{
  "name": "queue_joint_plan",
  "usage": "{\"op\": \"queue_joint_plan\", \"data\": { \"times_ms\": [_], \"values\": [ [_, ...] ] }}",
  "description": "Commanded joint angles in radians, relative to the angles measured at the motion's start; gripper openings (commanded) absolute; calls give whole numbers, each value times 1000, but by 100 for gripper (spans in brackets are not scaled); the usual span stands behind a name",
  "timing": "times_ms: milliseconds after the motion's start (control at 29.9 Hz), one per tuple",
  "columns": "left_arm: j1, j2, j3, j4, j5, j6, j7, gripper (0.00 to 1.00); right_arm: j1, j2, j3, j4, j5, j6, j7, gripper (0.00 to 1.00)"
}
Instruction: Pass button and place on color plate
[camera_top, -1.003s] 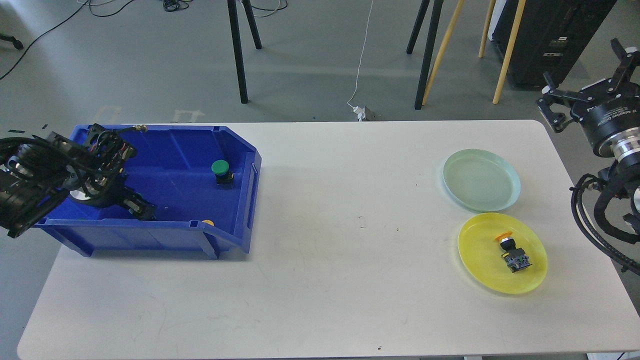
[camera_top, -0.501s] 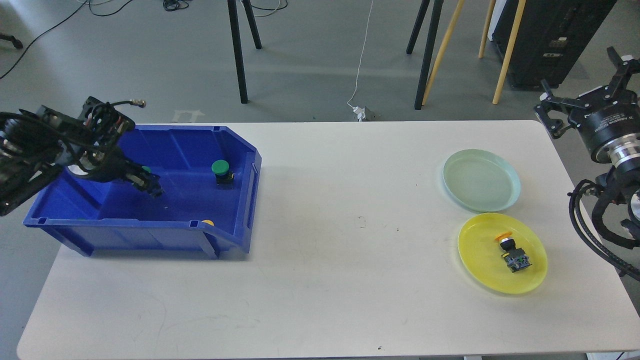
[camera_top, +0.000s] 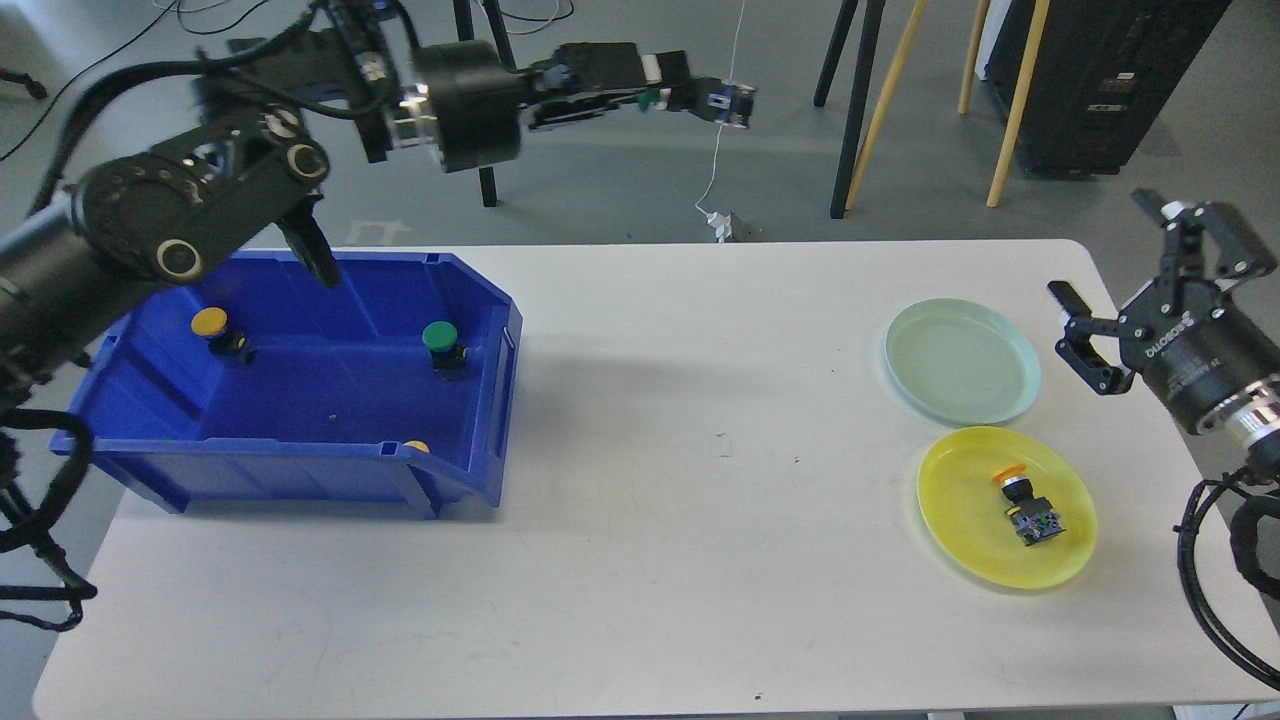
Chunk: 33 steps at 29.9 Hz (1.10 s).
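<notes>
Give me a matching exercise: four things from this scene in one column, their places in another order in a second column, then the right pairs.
Things:
1. green push button
2. orange-capped push button
3. left claw
4. pale green plate

Places:
A. on the yellow plate
B. raised beyond the table's far edge
C. inside the blue bin
D. on the table, nothing on it

Pairs: 1-C, 2-A, 3-B, 4-D

Black cabled arms, silver wrist rings, white lettering.
</notes>
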Motion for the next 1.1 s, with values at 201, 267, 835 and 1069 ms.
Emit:
{"op": "queue_joint_plan", "data": {
  "times_ms": [201,267,835,1069],
  "values": [
    [57,-256,2,164,94,0,0,7,25,25,-14,2,-3,229,-14,100],
    [60,-254,1,164,97,0,0,7,96,45,-81,-15,-2,230,-20,100],
    [58,-267,-1,164,100,0,0,8,401,181,-356,-189,47,235,-23,100],
    [60,-270,-2,166,98,0,0,9,452,266,-404,-246,47,269,-23,99]
  ]
}}
